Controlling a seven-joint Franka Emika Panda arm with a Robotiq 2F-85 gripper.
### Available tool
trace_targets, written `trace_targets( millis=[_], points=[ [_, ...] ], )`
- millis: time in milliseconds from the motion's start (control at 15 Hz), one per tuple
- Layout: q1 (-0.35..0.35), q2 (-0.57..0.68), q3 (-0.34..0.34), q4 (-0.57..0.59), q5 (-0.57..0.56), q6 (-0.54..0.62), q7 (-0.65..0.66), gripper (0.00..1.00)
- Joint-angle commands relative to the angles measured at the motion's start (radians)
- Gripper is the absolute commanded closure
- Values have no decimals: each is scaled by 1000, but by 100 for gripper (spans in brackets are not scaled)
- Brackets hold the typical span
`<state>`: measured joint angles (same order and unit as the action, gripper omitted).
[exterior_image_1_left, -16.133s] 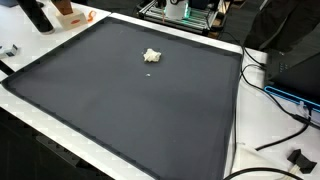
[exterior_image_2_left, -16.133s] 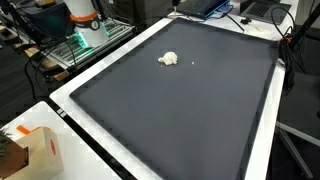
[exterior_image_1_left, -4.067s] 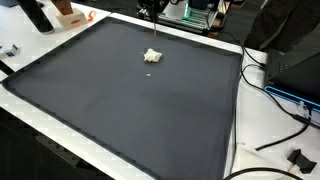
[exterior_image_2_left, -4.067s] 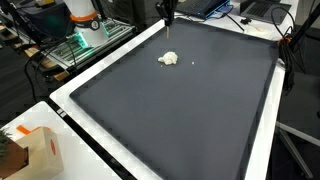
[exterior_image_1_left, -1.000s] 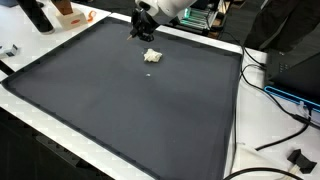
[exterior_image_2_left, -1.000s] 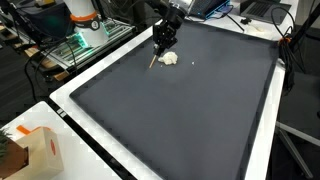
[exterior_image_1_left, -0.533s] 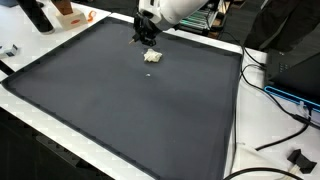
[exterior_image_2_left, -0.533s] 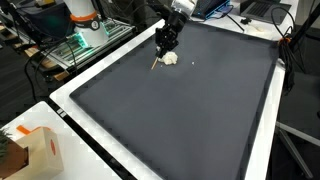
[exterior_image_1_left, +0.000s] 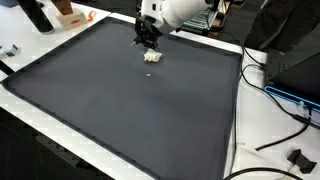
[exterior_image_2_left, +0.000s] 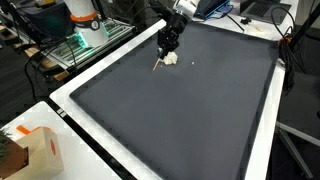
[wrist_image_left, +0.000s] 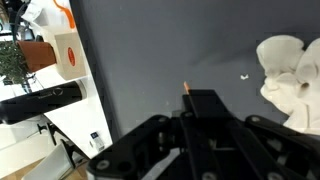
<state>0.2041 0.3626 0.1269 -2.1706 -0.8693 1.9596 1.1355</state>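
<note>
The gripper (exterior_image_2_left: 167, 46) was clamped shut on a thin stick (exterior_image_2_left: 157, 65), which was held tilted with its orange tip close to the mat (exterior_image_2_left: 180, 120). A white wad (exterior_image_2_left: 171, 58) was parked on the mat just beside it.

A matt, dark, smooth mat (exterior_image_1_left: 150, 110) is seen. The gripper (wrist_image_left: 203, 100) is shown in matt black plastic, its thin stick (wrist_image_left: 186, 87) wood-like; at two o'clock, a white lump (wrist_image_left: 290, 80) is seen crumpled, cloth-like.
</note>
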Motion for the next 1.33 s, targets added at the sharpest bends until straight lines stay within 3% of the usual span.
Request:
trace_targets(
  millis=[0, 1267],
  points=[
    [11, 2, -11, 0, -32, 7, -41, 97],
    [-22, -163, -2, -90, 8, 172, -288, 97]
  ],
)
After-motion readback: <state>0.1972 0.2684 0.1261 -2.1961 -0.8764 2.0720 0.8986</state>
